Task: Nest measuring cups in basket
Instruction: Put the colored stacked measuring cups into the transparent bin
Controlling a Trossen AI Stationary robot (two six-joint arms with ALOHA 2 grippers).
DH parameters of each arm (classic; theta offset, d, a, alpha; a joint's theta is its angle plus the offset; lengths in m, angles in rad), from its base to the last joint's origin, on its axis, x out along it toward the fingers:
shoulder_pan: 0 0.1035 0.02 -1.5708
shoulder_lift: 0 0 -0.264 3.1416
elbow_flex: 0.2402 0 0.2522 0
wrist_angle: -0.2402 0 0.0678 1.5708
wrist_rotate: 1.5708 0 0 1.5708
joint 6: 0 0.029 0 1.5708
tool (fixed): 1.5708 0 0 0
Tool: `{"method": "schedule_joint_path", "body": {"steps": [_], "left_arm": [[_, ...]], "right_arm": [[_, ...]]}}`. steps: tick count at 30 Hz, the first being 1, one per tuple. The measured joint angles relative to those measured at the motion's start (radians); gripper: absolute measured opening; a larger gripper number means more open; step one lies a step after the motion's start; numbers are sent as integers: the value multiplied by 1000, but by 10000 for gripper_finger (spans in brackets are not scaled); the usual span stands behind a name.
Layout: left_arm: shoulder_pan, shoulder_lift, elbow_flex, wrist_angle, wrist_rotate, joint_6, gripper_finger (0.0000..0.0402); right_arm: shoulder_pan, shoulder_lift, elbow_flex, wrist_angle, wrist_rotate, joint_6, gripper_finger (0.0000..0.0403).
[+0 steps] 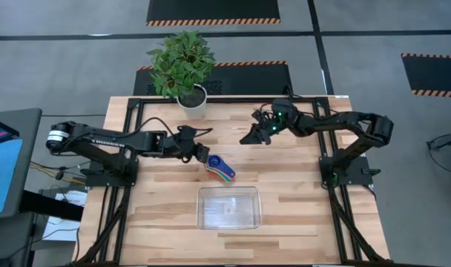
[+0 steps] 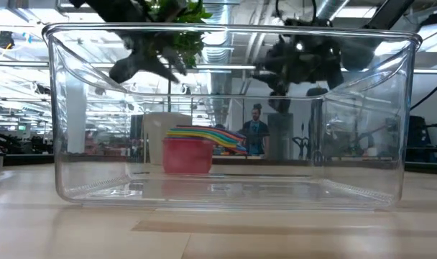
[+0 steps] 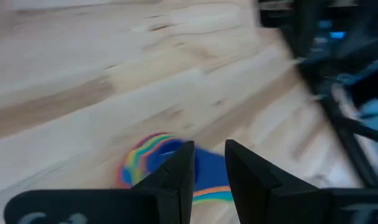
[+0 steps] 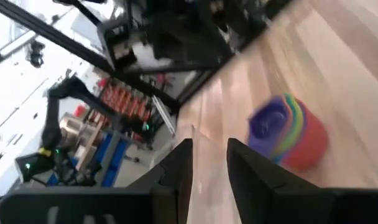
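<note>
Cups (image 1: 219,167) are already nested into one coloured stack, which is seen standing on the counter (image 1: 300,200) between the arms, near the basket (image 1: 228,207) but outside it. The left pincer (image 1: 199,155) is raised above and beside the stack's bowl end, its jaws narrowly apart with nothing clamped. The right pincer (image 1: 249,138) is raised well apart from the stack, jaws slightly parted and empty. A firm grasp of the stack and a carry into the basket are judged to be needed next. A potted plant (image 1: 183,65) is set at the counter's far edge, out of the way.
</note>
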Motion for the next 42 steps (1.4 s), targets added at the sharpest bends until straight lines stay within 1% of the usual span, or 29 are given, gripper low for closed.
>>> {"method": "schedule_joint_path", "body": {"steps": [1, 4, 6, 8, 12, 14, 16, 18, 21, 22, 26, 28, 32, 34, 35, 38, 42], "left_arm": [[-4, 12, 14, -35, -16, -20, 77], [-32, 77, 92, -71, -37, -115, 77], [-64, 132, 166, -150, -40, -176, 77], [-104, 199, 269, -266, -51, -240, 77], [-205, 303, 507, -668, -98, -453, 77], [-263, 342, 599, -856, -165, -552, 77], [-312, 368, 657, -971, -225, -660, 78], [-340, 373, 666, -1000, -234, -725, 81], [-353, 373, 664, -974, -244, -746, 94], [-350, 373, 662, -974, -243, -731, 98], [-329, 373, 662, -945, -248, -567, 108], [-316, 373, 662, -930, -248, -526, 108], [-303, 373, 662, -934, -246, -503, 103], [-294, 373, 662, -941, -241, -534, 104], [-287, 373, 662, -948, -222, -554, 107], [-268, 373, 662, -950, -134, -601, 128], [-266, 373, 662, -950, -136, -616, 174]], "right_arm": [[-13, 0, 0, -34, -28, -24, 123], [-48, -2, 0, -142, -79, -105, 127], [-67, -5, -1, -186, -95, -144, 130], [-83, -6, 0, -208, -119, -172, 134], [-113, -6, 0, -207, -175, -176, 140], [-122, -6, 0, -204, -194, -178, 142], [-130, -6, 0, -199, -201, -186, 144], [-133, -6, 0, -194, -200, -187, 147], [-136, -6, 0, -194, -198, -187, 151], [-136, -6, 0, -194, -198, -187, 152], [-136, -6, 0, -194, -198, -172, 156], [-135, -6, 0, -195, -198, -161, 157], [-135, -6, 0, -195, -198, -160, 158], [-135, -6, 0, -195, -198, -160, 156], [-135, -6, 0, -195, -198, -160, 155], [-132, -6, 0, -195, -198, -159, 152], [-108, -5, 0, -207, -195, -200, 151]]}}
